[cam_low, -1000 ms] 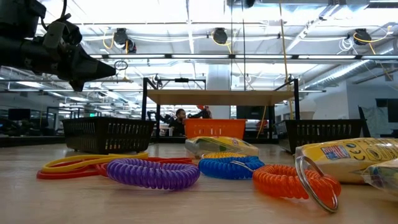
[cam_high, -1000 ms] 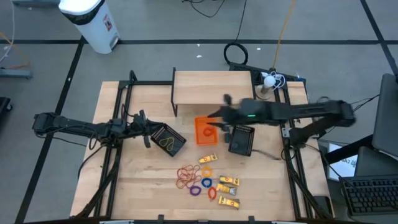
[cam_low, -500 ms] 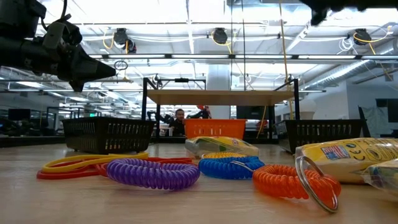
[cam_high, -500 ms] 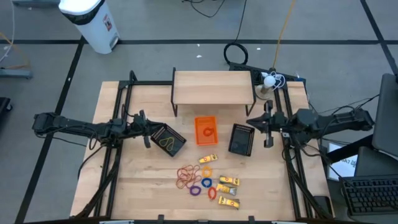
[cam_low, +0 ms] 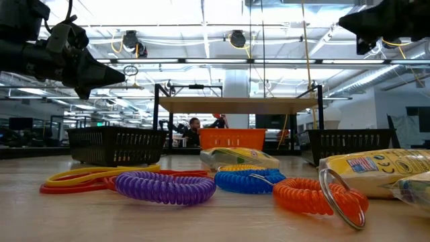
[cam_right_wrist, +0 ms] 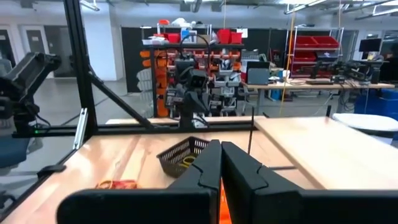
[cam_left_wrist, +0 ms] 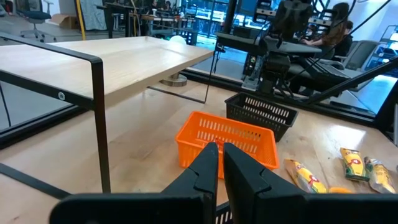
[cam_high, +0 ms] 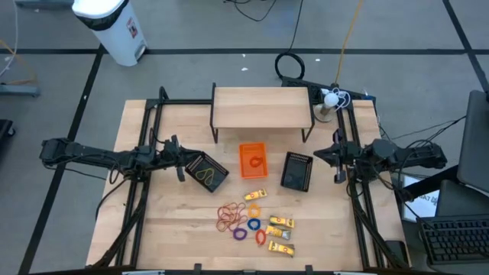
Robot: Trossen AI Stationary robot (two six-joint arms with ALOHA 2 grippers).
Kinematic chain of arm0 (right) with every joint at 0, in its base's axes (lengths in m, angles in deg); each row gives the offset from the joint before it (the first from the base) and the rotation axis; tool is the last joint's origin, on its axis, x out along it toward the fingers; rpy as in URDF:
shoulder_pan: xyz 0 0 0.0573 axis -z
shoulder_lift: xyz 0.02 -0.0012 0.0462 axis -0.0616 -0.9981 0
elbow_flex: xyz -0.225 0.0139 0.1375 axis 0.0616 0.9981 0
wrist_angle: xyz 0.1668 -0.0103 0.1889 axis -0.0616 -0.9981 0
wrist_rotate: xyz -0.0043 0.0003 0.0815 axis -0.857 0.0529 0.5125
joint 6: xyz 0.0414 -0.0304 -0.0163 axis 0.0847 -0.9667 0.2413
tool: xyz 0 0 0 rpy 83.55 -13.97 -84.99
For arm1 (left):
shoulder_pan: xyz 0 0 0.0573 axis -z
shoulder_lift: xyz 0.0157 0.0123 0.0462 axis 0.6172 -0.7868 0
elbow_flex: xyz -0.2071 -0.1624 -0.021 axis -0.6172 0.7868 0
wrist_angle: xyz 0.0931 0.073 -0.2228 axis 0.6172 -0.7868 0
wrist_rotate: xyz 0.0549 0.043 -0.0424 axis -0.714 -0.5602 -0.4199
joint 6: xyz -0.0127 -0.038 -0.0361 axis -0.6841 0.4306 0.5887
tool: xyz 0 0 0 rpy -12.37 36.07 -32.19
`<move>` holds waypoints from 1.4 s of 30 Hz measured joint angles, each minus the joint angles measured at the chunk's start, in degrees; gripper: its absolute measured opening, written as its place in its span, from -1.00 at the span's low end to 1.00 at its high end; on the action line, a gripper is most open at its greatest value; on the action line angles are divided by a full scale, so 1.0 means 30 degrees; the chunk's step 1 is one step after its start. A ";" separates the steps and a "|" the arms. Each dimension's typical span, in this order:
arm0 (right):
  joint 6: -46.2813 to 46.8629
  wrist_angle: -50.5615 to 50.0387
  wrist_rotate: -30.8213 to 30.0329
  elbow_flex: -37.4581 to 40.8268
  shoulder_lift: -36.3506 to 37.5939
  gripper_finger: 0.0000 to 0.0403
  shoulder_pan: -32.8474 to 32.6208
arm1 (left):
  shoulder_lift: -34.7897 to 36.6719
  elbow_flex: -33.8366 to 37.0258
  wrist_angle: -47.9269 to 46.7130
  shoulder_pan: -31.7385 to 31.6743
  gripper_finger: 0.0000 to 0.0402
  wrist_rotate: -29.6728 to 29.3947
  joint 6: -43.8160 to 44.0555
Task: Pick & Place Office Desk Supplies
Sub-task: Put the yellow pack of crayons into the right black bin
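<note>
Supplies cluster (cam_high: 256, 220) open from above; shelf (cam_high: 261, 107), trays (cam_high: 296, 170) stand behind.

Pale, matt wooden worktop (cam_high: 176, 221); glossy plastic coiled rings (cam_low: 164, 186) at the lower centre, shiny yellow packets (cam_low: 376, 168), black slotted plastic trays (cam_low: 117, 145), orange plastic tray (cam_high: 254, 160)

High view: overhead, straight down, whole table (cam_high: 176, 229).
Low view: table-top height, level, close to the coiled rings (cam_low: 164, 186).
Left wrist view: faces orange tray (cam_left_wrist: 227, 142).
Right wrist view: faces across table.
Shared: orange tray, high, low, left wrist.
</note>
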 joint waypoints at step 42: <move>0.7298 -0.5448 -0.8728 -1.1436 -1.9485 -0.99 -1.0651 | -0.0003 0.0000 -0.0131 0.0003 -0.88 0.0938 0.1979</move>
